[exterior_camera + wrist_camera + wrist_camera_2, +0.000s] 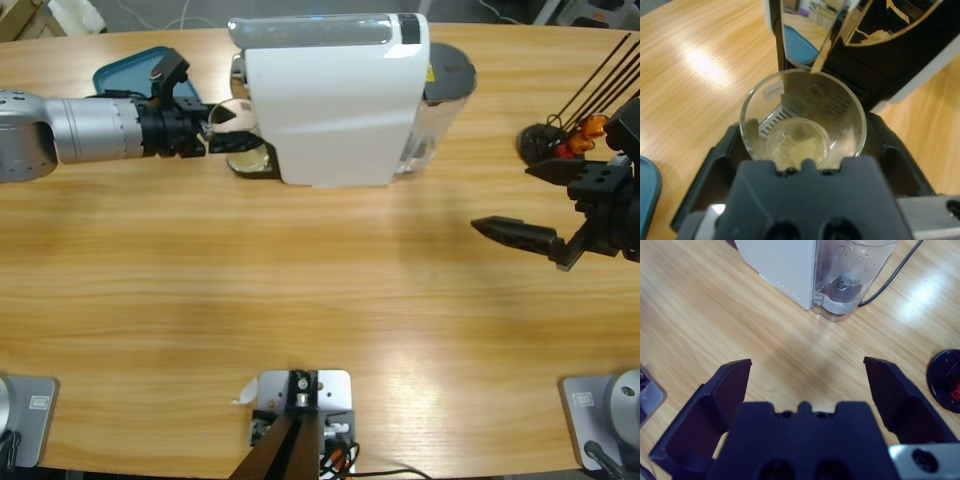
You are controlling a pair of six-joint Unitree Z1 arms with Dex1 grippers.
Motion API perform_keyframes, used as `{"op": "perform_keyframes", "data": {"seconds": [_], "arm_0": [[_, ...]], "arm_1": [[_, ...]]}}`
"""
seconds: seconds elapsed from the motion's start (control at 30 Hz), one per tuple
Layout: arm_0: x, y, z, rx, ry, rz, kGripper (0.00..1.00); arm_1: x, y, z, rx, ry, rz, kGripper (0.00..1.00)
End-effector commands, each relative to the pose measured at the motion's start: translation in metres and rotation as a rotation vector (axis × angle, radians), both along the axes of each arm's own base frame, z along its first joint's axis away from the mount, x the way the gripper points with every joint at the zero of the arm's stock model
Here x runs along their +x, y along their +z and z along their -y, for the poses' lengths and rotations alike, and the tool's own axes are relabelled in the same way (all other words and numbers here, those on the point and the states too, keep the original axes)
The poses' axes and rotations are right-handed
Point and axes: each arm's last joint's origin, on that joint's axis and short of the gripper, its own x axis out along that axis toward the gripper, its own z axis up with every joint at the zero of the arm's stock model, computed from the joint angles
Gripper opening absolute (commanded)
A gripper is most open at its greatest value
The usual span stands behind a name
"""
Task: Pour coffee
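One glass (803, 131) gripped under the spout of the coffee machine (335, 95), little pale coffee (799, 145) in its bottom.
Held by left gripper (228, 137), jaws closed on its sides; probably needs lifting clear without tilting. Right gripper (807, 385) gaped empty, well apart from the machine. Spout mostly hidden.

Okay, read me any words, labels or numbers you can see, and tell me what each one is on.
No text here can be read.
Coffee machine: a yellow sticker at its back edge, too small to read.
Glass: a pale mark on the inner wall, blurred; could be a reflection.
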Motion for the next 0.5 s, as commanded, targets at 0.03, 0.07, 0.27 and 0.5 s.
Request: {"op": "perform_keyframes", "data": {"seconds": [0.03, 0.07, 0.27, 0.5], "arm_0": [[-0.002, 0.001, -0.015, -0.004, 0.038, -0.012, 0.600], [-0.003, 0.005, -0.021, -0.004, 0.054, -0.010, 0.600], [-0.025, 0.017, -0.044, 0.093, 0.195, 0.002, 0.600], [-0.004, 0.043, -0.085, 0.100, 0.428, 0.091, 0.600]], "arm_1": [[0.002, -0.005, -0.003, -0.024, 0.012, -0.015, 1.000], [0.002, -0.005, -0.003, -0.023, 0.012, -0.015, 1.000], [0.001, -0.003, -0.002, -0.018, 0.013, -0.010, 1.000], [-0.001, -0.002, -0.001, -0.010, 0.014, -0.002, 1.000]]}}
